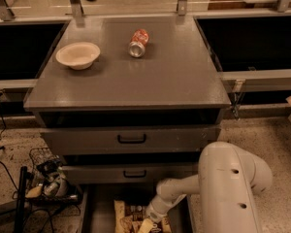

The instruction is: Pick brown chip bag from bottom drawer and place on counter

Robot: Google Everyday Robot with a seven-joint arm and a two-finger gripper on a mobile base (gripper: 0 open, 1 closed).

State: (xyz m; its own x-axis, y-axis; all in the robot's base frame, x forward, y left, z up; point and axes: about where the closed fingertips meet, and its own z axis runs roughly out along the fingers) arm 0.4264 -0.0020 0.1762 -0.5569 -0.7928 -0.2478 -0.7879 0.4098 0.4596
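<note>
The brown chip bag [128, 216] lies in the open bottom drawer [88, 211] at the lower edge of the view, tan and dark brown, partly cut off by the frame. My white arm reaches down from the right into the drawer, and the gripper [148, 221] is right at the bag's right side, over or touching it. The counter [165, 76] is the flat dark grey top of the cabinet above.
A red-orange soda can [138, 42] lies on its side at the counter's back middle. A cream bowl [77, 55] sits at the counter's left. Two upper drawers with black handles [132, 139] are closed. A wire basket with clutter [51, 181] stands on the floor at left.
</note>
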